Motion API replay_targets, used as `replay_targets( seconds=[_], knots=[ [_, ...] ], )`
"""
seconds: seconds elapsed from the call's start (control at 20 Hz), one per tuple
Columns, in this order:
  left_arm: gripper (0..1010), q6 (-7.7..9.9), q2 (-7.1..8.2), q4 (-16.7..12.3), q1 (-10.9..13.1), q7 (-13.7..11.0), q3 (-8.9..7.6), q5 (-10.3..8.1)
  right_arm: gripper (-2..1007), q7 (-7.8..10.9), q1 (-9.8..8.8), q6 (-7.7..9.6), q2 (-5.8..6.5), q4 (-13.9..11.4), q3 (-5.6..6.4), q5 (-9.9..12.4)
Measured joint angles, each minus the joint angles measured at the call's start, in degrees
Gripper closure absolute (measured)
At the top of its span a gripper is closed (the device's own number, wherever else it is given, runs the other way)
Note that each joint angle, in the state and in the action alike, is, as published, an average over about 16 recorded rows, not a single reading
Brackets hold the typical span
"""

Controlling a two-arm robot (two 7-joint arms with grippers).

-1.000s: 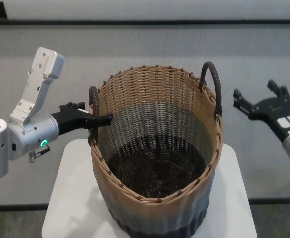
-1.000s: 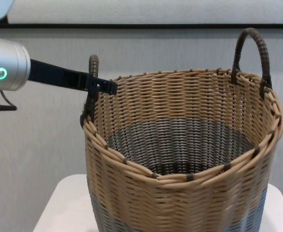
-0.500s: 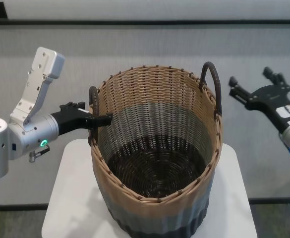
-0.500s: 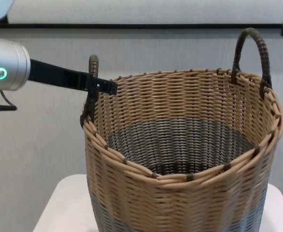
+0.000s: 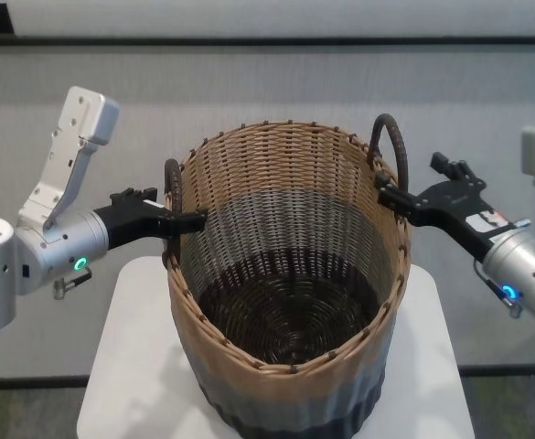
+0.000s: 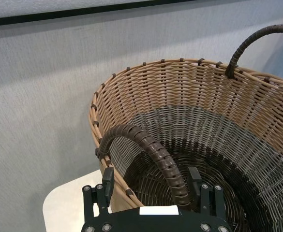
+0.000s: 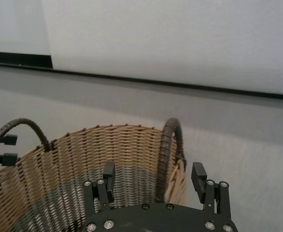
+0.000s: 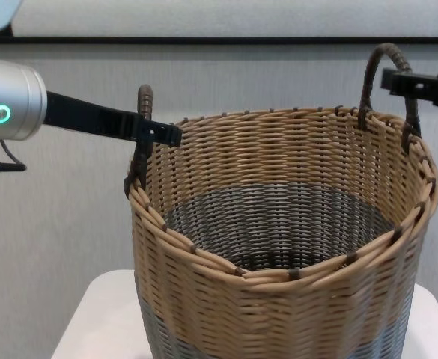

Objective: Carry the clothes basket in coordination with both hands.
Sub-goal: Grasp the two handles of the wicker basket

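Note:
The clothes basket (image 5: 290,274), a round wicker one with a tan top, grey middle and dark base, stands upright on a white stand (image 5: 130,366). My left gripper (image 5: 171,216) is open, and its fingers (image 6: 107,180) straddle the left loop handle (image 6: 166,166) without closing on it. My right gripper (image 5: 411,180) is also open. The right loop handle (image 7: 166,145) rises between its two fingers (image 7: 109,175), as the right wrist view shows. In the chest view one left finger (image 8: 159,134) reaches past the left handle (image 8: 144,112) over the rim.
A grey wall with a dark strip (image 5: 267,40) runs behind the basket. The white stand is much wider than the basket's base. Dark floor (image 5: 29,407) shows below the stand on both sides.
My right gripper has swung in from the right, so its open fingers now straddle the right handle. The left gripper and the basket have not moved.

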Motion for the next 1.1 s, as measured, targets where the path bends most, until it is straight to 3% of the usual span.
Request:
replay_targets(
  seconds=[0.4, 1.1],
  knots=[
    [10, 0.00, 0.00, 0.0, 0.0, 0.0, 0.00, 0.00, 5, -0.30, 3.09, 2.00, -0.41, 3.1, -2.68, -0.7],
    [10, 0.00, 0.00, 0.0, 0.0, 0.0, 0.00, 0.00, 5, -0.69, 9.79, -0.08, -2.13, 11.7, -6.01, -6.4]
  ],
)
